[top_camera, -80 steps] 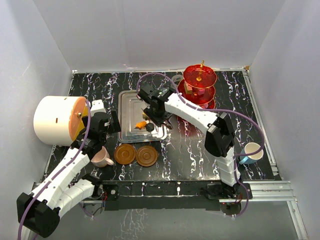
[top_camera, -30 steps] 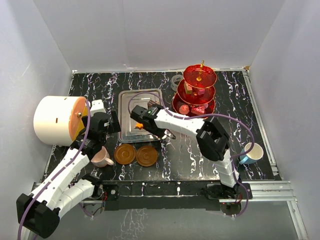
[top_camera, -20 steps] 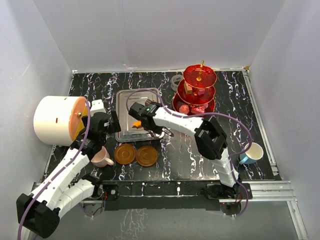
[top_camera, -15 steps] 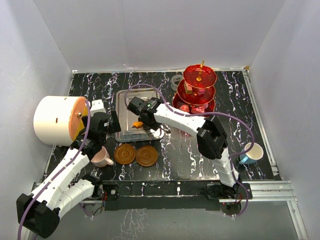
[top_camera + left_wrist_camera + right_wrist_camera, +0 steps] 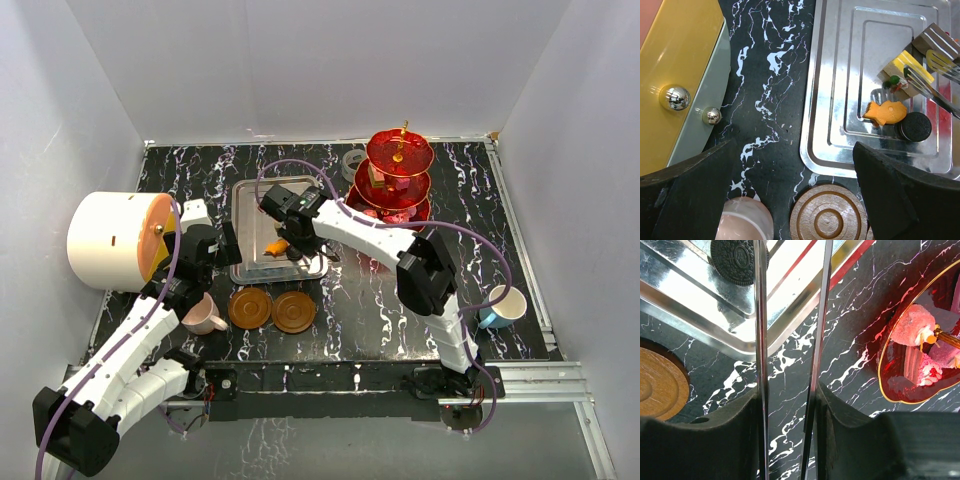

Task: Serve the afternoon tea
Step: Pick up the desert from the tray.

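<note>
The red three-tier stand point(image 5: 400, 185) stands at the back right, with pink sweets on its lowest tier point(image 5: 910, 325). On the steel tray point(image 5: 250, 205) lie an orange fish sweet point(image 5: 885, 112), a black cookie point(image 5: 915, 126), a yellow cake point(image 5: 905, 70) and a brown piece point(image 5: 939, 42). My right gripper point(image 5: 288, 212) is shut on metal tongs point(image 5: 760, 340), whose tips hang over the yellow cake. My left gripper point(image 5: 795, 200) is open and empty above the pink cup point(image 5: 205, 317) and the left saucer point(image 5: 250, 307). The second saucer point(image 5: 294, 311) lies beside the first. The blue cup point(image 5: 503, 303) stands at the right.
The big white drum with an orange face point(image 5: 112, 240) stands at the left, close to my left arm. White walls close in the black marbled table point(image 5: 380, 300) on three sides. A small grey ring point(image 5: 352, 160) lies behind the tray.
My right gripper dipped to the tray's near part with the tongs, then drew back toward its middle. The tray has slid slightly left. My left arm has not moved.
</note>
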`<move>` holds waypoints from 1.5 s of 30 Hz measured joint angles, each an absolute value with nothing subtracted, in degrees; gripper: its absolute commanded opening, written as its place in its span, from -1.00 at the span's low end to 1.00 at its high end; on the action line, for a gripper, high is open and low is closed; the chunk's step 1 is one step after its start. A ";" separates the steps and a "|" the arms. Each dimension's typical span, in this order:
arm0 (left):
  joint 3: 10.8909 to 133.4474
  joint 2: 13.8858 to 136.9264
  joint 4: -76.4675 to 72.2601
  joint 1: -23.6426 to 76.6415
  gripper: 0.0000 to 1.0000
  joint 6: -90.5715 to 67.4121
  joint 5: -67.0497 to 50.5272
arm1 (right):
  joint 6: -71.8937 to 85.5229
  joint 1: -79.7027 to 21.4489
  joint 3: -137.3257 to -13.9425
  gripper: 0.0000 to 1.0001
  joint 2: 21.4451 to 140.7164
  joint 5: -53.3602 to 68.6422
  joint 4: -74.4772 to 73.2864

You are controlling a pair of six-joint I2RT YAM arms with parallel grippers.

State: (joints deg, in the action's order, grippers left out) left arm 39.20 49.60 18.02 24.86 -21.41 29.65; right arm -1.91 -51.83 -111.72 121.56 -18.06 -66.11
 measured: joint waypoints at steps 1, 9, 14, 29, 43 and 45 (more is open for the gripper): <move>39.20 49.60 18.02 24.86 0.97 -21.41 29.67 | -1.93 -51.83 -111.72 -0.28 121.60 -18.06 -66.24; 39.20 49.60 18.02 24.86 0.97 -21.41 30.04 | -2.24 -51.86 -111.70 -0.25 122.34 -17.63 -67.31; 39.20 49.60 18.02 24.86 0.97 -21.39 30.06 | -2.46 -51.86 -110.08 -0.25 122.34 -17.78 -67.02; 39.20 49.60 18.02 24.86 0.97 -21.15 30.06 | -2.48 -51.77 -108.95 -0.25 122.37 -18.85 -66.11; 39.20 49.60 18.02 24.86 0.97 -20.99 30.06 | -2.00 -49.69 -108.95 -0.24 122.74 -17.04 -65.73; 39.20 49.60 18.02 24.86 0.97 -20.99 30.06 | -2.02 -49.58 -108.95 -0.24 122.80 -16.16 -65.78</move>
State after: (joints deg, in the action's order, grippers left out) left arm 39.20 49.60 18.02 24.86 -20.99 30.06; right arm -2.02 -49.58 -108.95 122.80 -16.16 -65.78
